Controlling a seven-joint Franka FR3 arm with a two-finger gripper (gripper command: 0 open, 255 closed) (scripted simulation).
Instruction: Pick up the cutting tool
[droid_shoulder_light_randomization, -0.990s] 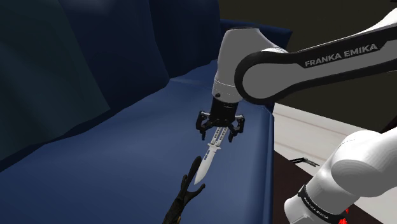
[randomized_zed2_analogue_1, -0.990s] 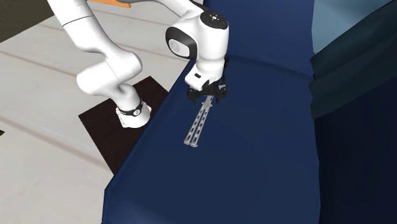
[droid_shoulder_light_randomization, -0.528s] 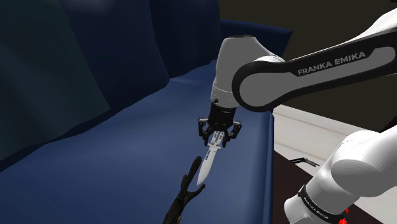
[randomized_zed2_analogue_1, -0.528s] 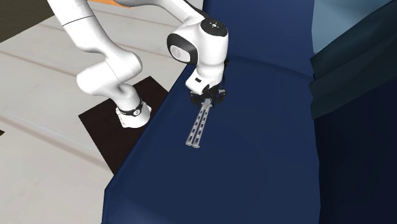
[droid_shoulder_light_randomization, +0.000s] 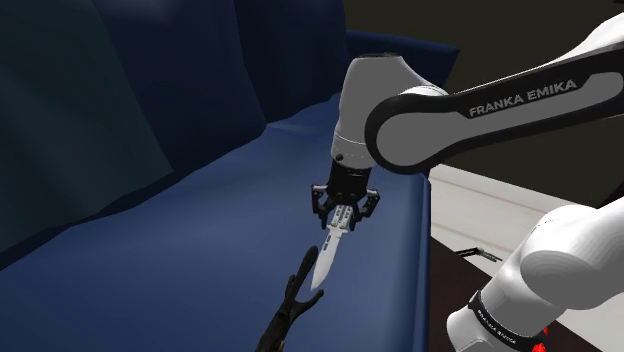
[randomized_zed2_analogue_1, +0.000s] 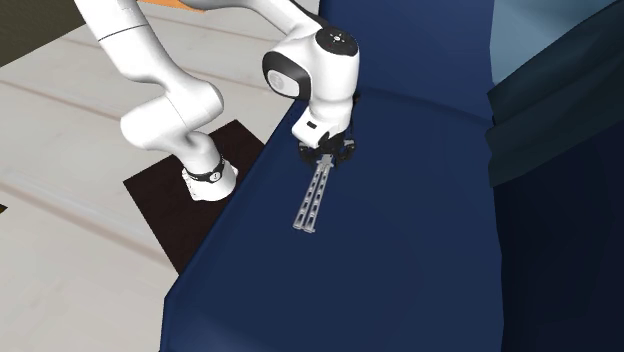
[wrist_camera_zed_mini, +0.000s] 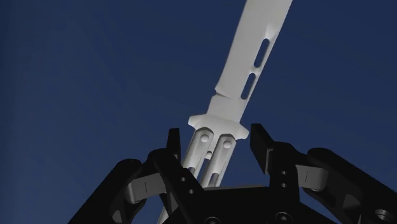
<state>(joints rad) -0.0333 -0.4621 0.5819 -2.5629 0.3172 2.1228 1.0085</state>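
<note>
The cutting tool is a pale folding knife (droid_shoulder_light_randomization: 322, 262) with a slotted twin handle, lying flat on a dark blue sofa seat (droid_shoulder_light_randomization: 180, 250). In the second exterior view the knife (randomized_zed2_analogue_1: 310, 200) lies close to the seat's front edge. My gripper (droid_shoulder_light_randomization: 345, 212) is down over the handle end, pointing straight at the seat. In the wrist view the knife (wrist_camera_zed_mini: 251, 70) stretches away from the gripper (wrist_camera_zed_mini: 216, 143). Its handle lies between the two black fingertips (wrist_camera_zed_mini: 173, 143). The fingers are apart, with a narrow gap showing on one side.
A black forked shape (droid_shoulder_light_randomization: 288, 305) lies on the seat just past the blade tip. The sofa's backrest (droid_shoulder_light_randomization: 120, 90) rises along the shoulder view's left. The seat's front edge (randomized_zed2_analogue_1: 235, 210) drops to a pale floor (randomized_zed2_analogue_1: 80, 200), where the arm's base (randomized_zed2_analogue_1: 205, 175) stands.
Since a second ago the gripper has dropped lower over the handle and its fingers have drawn closer together. Over the last half second nothing visibly moved. The knife has shifted slightly since a second ago.
</note>
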